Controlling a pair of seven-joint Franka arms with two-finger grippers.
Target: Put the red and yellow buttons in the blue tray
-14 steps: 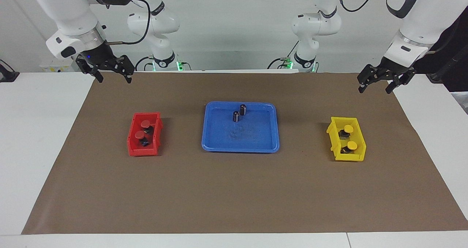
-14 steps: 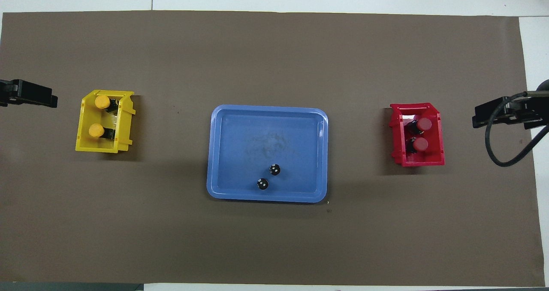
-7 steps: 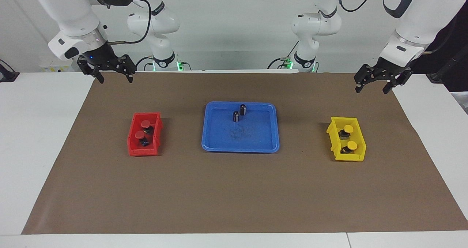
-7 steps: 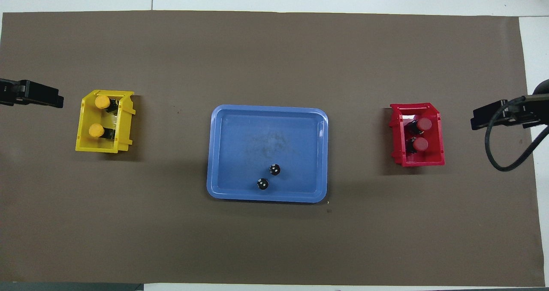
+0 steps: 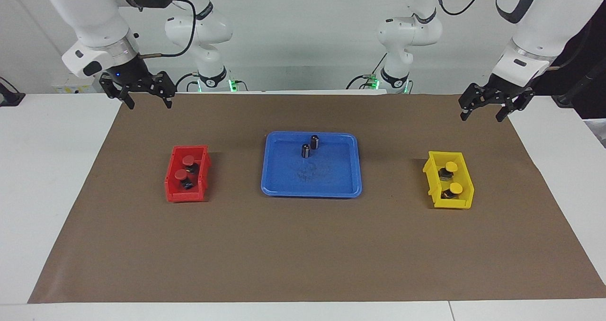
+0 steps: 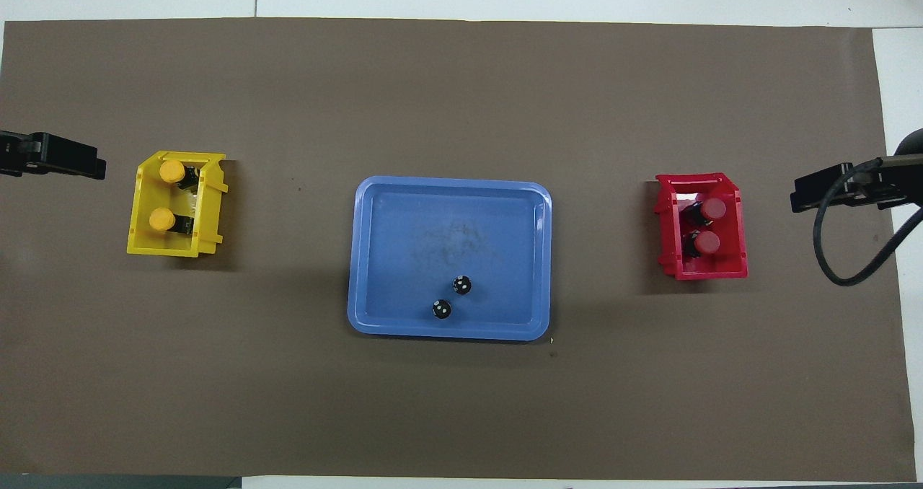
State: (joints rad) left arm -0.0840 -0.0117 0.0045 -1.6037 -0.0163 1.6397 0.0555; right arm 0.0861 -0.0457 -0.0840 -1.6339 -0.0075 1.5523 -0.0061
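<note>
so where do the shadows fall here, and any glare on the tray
Overhead view: soft shadows spread from the yellow bin and red bin toward the blue tray. Facing view: the same shadows lie on the brown mat on the tray's side of each; no bright glare on the tray, only a dull scuffed patch mid-floor.

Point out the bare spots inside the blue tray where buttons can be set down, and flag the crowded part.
The blue tray is bare across its middle and the half farther from the robots, out to both end rims. It is crowded only near the rim closest to the robots, where two dark cylinders stand close together. A small free strip remains on either side of them, toward each corner.
</note>
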